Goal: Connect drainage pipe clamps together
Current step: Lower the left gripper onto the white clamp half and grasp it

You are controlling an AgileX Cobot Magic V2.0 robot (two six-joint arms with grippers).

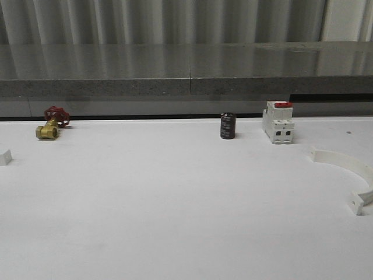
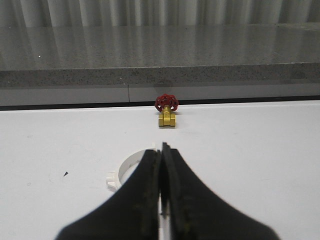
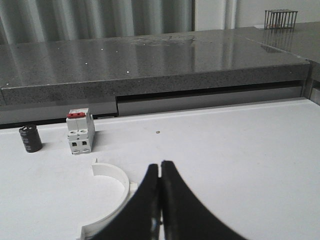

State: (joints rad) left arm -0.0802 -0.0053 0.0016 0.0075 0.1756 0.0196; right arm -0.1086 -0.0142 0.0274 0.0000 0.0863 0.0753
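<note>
One white drainage pipe clamp [image 1: 345, 160] lies on the white table at the right edge, curving toward me with a holed tab at its near end. Only the end tab of the other clamp [image 1: 4, 157] shows at the far left edge. In the left wrist view, that half-ring [image 2: 127, 160] lies just ahead of my left gripper [image 2: 161, 148], partly hidden behind one black finger. The gripper is shut and holds nothing. In the right wrist view, my right gripper [image 3: 160, 167] is shut and holds nothing, and the right clamp [image 3: 123, 179] lies close beside its fingers.
A brass valve with a red handwheel [image 1: 51, 123] sits at the back left. A black cylinder [image 1: 228, 126] and a white breaker with a red switch [image 1: 278, 122] stand at the back right. A grey stone ledge [image 1: 186, 84] runs along the table's far edge.
</note>
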